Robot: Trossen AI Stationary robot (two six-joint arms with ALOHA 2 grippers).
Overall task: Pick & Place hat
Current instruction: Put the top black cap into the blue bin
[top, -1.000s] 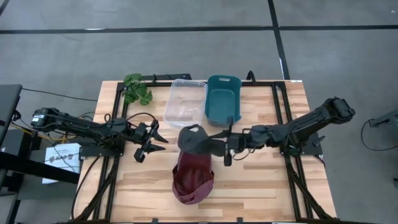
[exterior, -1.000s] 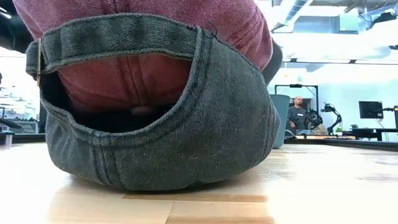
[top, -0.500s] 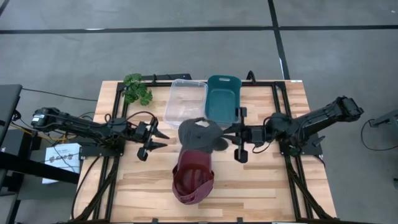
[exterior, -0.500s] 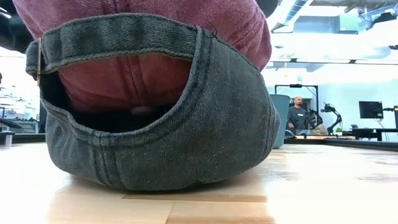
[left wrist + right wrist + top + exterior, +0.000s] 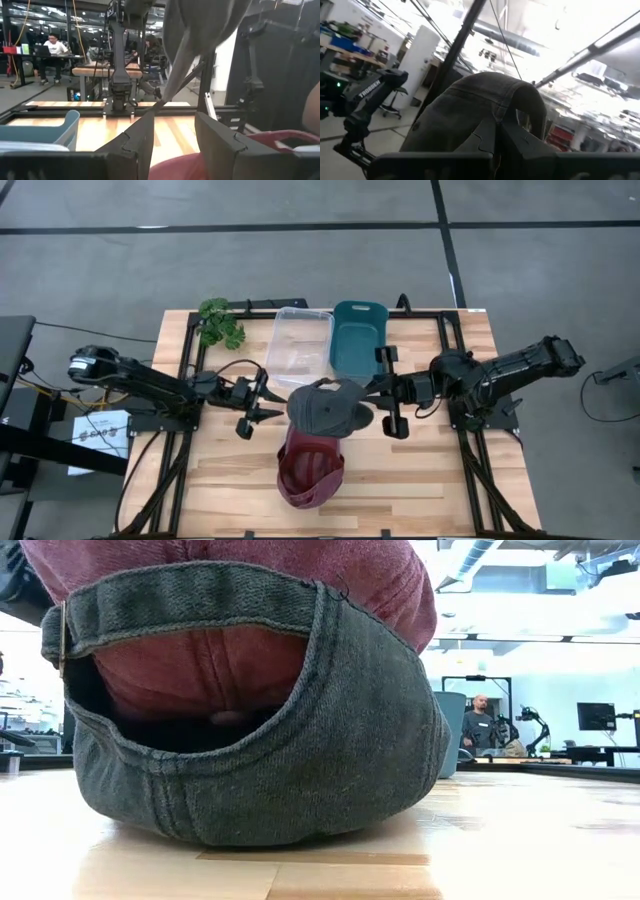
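A grey hat point(image 5: 325, 408) hangs over the middle of the table, above the far end of a maroon hat point(image 5: 310, 467) that lies on the wood. My right gripper point(image 5: 370, 394) is shut on the grey hat from the right; in its wrist view the hat point(image 5: 470, 110) bulges above the fingers. My left gripper point(image 5: 264, 402) stands open just left of the grey hat, touching nothing. Its wrist view shows the grey hat point(image 5: 200, 30) hanging ahead and the maroon hat point(image 5: 200, 165) below. In the low view a hat of grey and red cloth point(image 5: 300, 740) rests on the table. My right gripper pinches the grey hat's lower edge point(image 5: 492, 117) on the side toward the table's right, between its two fingers. The fingers come from the table's right, slanting a little upward. The hat is lifted clear of the table, crown up, and spreads away from the fingertips.
A clear bin point(image 5: 300, 345) and a teal bin point(image 5: 358, 340) stand side by side at the far middle, just behind the hats. A green plant point(image 5: 220, 323) lies at the far left corner. Bare wood lies left and right of the maroon hat.
My right gripper has risen and tipped its fingers upward, drawing back a little toward the table's right. The grey hat, which sagged down toward the maroon hat, now hangs rounder and clear of it. My left gripper has moved toward the table's right, closer to the grey hat.
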